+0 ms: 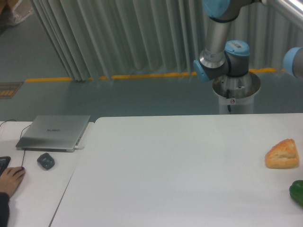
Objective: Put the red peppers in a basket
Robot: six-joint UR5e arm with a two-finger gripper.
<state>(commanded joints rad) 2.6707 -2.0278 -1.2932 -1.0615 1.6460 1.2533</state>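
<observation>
gripper out of view, state unknowable; bread point(282, 154) and green pepper point(298, 191) near table's point(180, 179) right edge.

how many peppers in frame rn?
1: a dark green pepper at the table's right edge, cut off by the frame, just below the bread piece. No red pepper visible; it and the gripper are out of view.
</observation>
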